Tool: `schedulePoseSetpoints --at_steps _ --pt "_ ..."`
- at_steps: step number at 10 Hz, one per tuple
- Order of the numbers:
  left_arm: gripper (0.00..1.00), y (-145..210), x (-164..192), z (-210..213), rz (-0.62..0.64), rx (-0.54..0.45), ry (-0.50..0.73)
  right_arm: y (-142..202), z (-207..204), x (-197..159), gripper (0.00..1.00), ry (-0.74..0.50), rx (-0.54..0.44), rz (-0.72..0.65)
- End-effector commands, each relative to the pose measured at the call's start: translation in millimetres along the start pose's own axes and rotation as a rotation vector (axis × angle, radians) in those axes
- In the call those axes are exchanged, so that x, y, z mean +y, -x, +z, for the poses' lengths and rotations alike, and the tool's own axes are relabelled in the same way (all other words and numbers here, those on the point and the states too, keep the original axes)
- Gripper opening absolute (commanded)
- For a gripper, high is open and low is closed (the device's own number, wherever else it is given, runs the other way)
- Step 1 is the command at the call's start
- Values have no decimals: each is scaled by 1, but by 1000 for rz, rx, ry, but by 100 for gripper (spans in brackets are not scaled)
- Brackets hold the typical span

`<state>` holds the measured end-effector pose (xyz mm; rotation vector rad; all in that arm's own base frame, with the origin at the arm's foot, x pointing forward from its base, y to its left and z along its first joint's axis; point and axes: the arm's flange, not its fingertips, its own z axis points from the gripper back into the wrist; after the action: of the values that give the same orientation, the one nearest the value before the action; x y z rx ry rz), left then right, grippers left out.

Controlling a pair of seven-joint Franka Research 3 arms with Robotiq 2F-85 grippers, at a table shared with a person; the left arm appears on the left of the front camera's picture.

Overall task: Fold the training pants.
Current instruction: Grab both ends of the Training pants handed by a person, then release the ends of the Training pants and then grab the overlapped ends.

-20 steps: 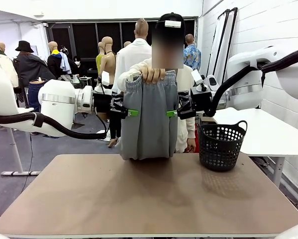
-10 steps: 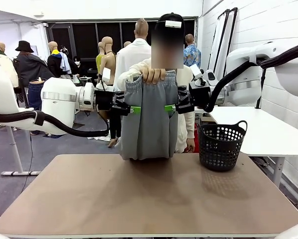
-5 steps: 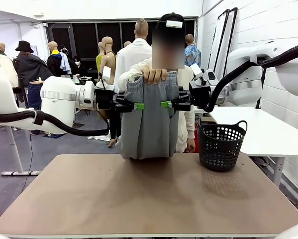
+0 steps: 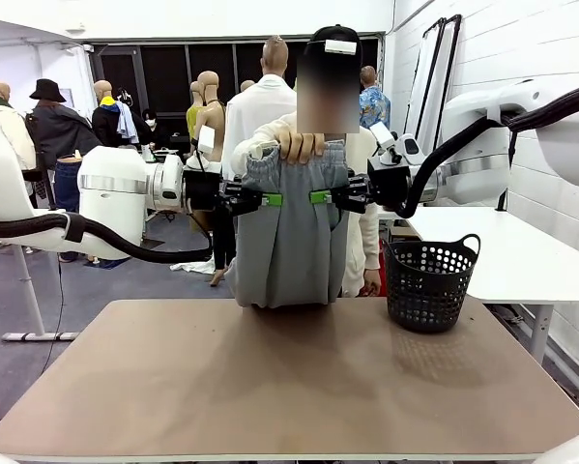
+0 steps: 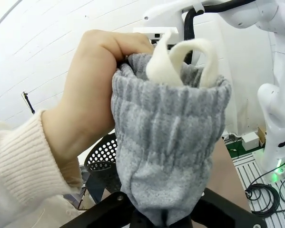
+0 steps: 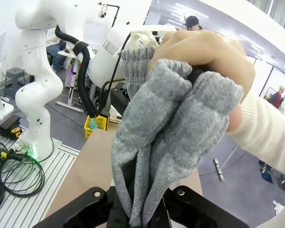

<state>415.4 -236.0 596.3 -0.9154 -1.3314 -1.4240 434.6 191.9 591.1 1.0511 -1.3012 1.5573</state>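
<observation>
Grey training pants [image 4: 289,242] hanging upright above the far edge of the brown worktop [image 4: 289,387], with their lower end reaching down to about the worktop's back rim. The person's hand [image 4: 302,147] bunches the gathered waistband [image 5: 171,95] at the top and holds the garment from above. The robot's left hand [image 4: 270,199] comes in level from the left side and is closed on the left edge of the fabric just below the waistband. The right hand [image 4: 320,197] mirrors it from the right side, closed on the opposite edge at the same height, so that the two green-padded tips stand near each other across the front of the pants. In each wrist view a fold of grey jersey runs down between the black fingers and is pinched there. A pale loop [image 5: 180,59], possibly a drawcord, rises out of the waistband beside the person's knuckles. A black perforated basket [image 4: 429,282] with a handle stands on the right part of the worktop, apart from the garment.
</observation>
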Motion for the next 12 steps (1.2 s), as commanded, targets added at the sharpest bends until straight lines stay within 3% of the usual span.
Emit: schedulePoseSetpoints --at_steps 1,3,4,5,12 --pt "0 -4 -4 -1 8 -49 -2 -4 -1 -3 0 -23 -4 -23" --pt "0 0 1 0 13 -26 -1 -3 -1 -5 0 -18 6 -20" --pt "0 11 17 2 37 4 60 0 -3 -6 0 -13 11 -8" --pt "0 2 0 0 4 0 0 1 0 0 0 -2 0 -8" --pt "0 2 0 0 4 0 0 1 0 0 0 -2 0 -8"
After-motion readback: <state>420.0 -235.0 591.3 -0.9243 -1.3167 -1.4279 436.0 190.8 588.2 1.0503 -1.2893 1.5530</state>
